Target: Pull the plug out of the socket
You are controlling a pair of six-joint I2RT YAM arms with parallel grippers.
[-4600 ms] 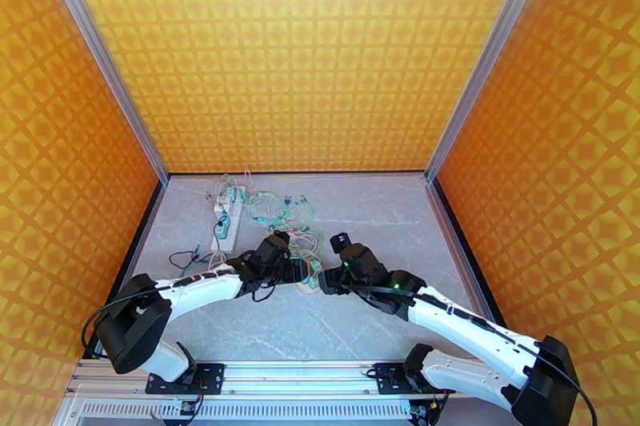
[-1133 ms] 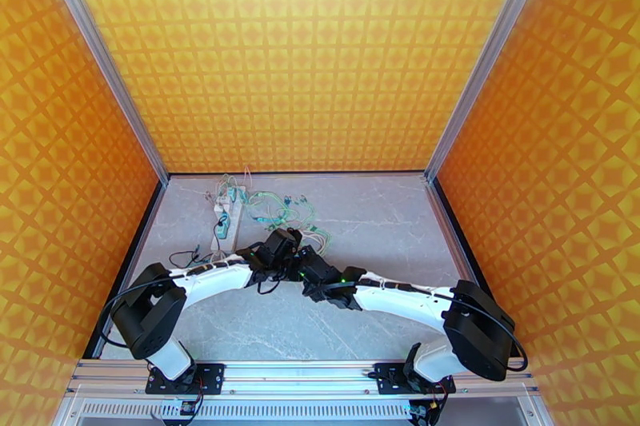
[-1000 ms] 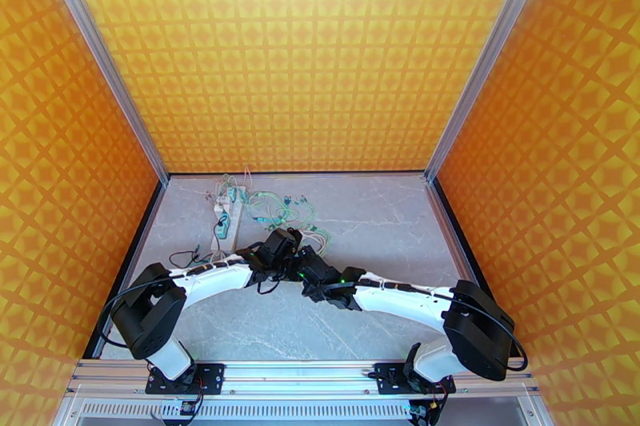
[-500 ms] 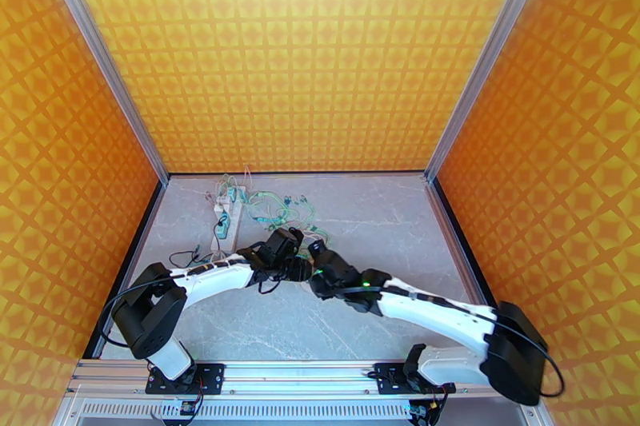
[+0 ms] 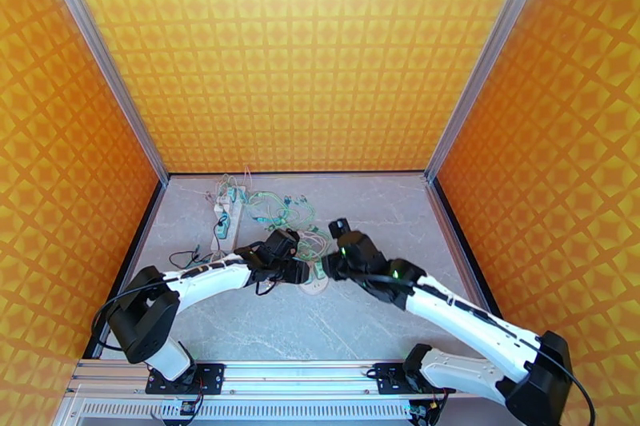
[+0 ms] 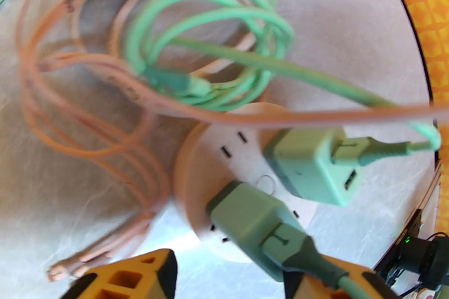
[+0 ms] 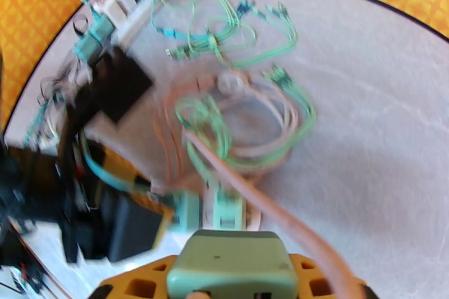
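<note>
My right gripper [image 7: 233, 286] is clamped on a pale green plug [image 7: 233, 262], its block face sitting square between my yellow fingers [image 7: 134, 282]. The plug is lifted clear of the round socket [image 7: 247, 217], which lies on the table just beyond it. A pink cable [image 7: 264, 199] runs past the plug's right side.

My left gripper [image 6: 224, 279] is down at the socket's near edge with its jaws apart. One finger [image 6: 132, 275] stands off to the left with a clear gap. A seated green plug [image 6: 250, 226] lies between the fingers, and its cord runs over the other one. Beside it, also in the socket, sits a green cube adapter [image 6: 308, 164] with its own cord leading off to the right.

Past the socket, loops of green cable [image 6: 213, 42] and pink cable lie tangled on the marble table [image 5: 384, 212]. At the far left edge lies a white power strip [image 5: 226, 226] with more green leads around it.
</note>
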